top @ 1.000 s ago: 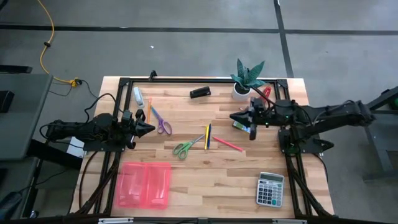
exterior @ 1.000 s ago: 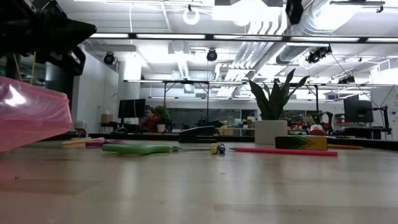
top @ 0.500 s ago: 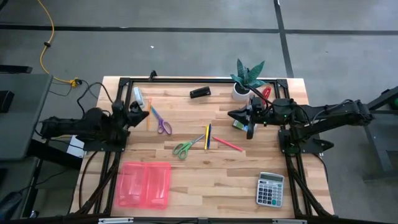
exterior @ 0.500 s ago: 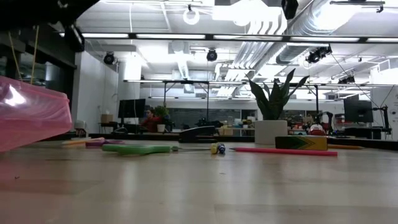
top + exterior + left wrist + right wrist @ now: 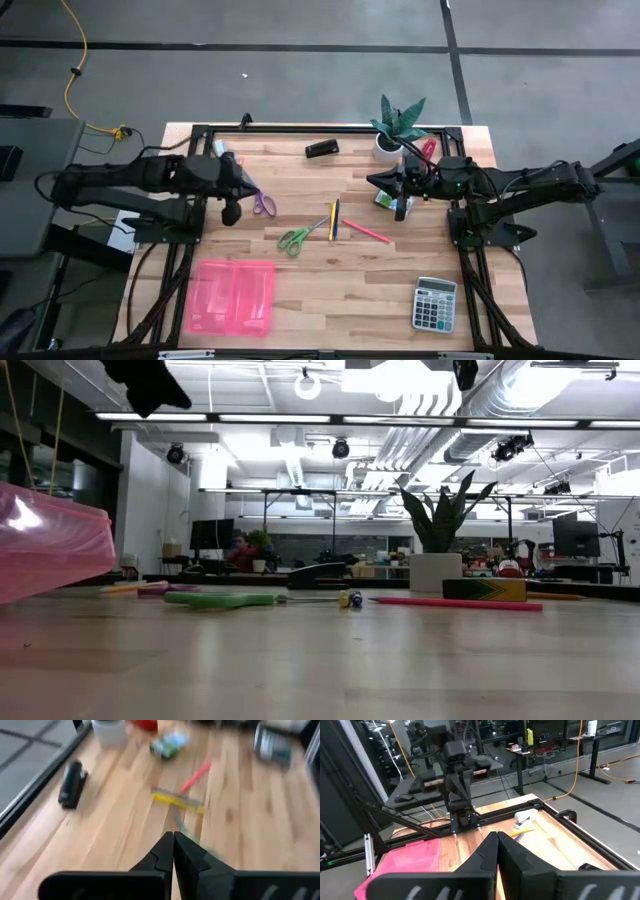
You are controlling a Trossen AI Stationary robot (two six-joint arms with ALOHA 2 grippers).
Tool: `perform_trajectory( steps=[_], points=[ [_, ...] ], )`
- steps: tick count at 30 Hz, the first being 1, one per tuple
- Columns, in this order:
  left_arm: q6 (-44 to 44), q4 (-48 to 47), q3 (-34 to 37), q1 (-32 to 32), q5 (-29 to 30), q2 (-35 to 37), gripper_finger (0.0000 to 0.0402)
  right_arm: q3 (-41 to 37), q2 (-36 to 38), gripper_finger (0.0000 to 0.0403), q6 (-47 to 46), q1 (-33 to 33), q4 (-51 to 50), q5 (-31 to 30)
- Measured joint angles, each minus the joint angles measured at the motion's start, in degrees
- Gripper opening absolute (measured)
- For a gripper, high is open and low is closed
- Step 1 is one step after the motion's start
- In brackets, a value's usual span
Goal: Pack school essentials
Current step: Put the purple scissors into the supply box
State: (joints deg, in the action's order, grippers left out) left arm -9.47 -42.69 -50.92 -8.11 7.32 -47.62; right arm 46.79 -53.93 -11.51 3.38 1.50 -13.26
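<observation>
The left hand (image 5: 232, 211) hung clenched and empty beside the purple scissors (image 5: 263, 203); the right hand (image 5: 401, 210) was clenched above the box (image 5: 386, 201).

Lying flat mid-table: green-handled scissors (image 5: 293, 239), blades angled toward the pencils. Just beside them, a yellow pencil (image 5: 332, 220) and a blue pencil (image 5: 338, 219), side by side, pointing up and down the table. Slanting off nearby, a red pencil (image 5: 366, 232). Farther left, purple-handled scissors (image 5: 262, 201), partly covered from above, with an orange pencil (image 5: 241, 180) close by. Over to the right, a small green-blue box (image 5: 386, 201), flat on the wood.
</observation>
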Motion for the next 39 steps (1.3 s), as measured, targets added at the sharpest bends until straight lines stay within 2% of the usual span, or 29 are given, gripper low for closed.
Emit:
perform_trajectory(
  steps=[3,6,11,15,20,26,31,39],
  points=[
    [3.62,-2.80,-2.14,-0.81,-1.11,-4.73,0.0007,0.02,0.00,0.0000,0.02,0.00,0.00,0.04],
    [7.11,-4.85,-3.62,-1.54,-2.17,-9.54,0.0030,0.00,0.00,0.0000,0.02,0.02,0.00,0.17],
    [10.59,-5.51,-4.84,-2.10,-5.34,-19.50,0.0096,0.00,0.00,0.0000,0.02,0.02,0.00,0.17],
    [11.57,-5.98,-4.87,-2.13,-4.41,-28.09,0.0154,0.02,0.00,0.0000,-0.04,0.02,0.00,0.17],
    [22.59,-6.41,-4.87,-2.11,-4.02,-37.73,0.0199,0.01,0.00,0.0000,-0.13,0.02,-0.02,0.17],
    [30.89,-6.09,-4.84,-2.48,-0.63,-45.18,0.0205,0.00,0.00,0.0000,-0.15,0.02,-0.04,0.15],
    [31.10,-5.58,-4.78,-3.23,-3.17,-48.68,0.0195,0.00,0.00,0.0000,-0.15,0.02,-0.07,0.15],
    [31.16,-3.97,-4.79,-4.82,-3.38,-52.68,0.0177,0.00,0.00,0.0000,-0.50,0.02,-0.20,0.13]
  ],
)
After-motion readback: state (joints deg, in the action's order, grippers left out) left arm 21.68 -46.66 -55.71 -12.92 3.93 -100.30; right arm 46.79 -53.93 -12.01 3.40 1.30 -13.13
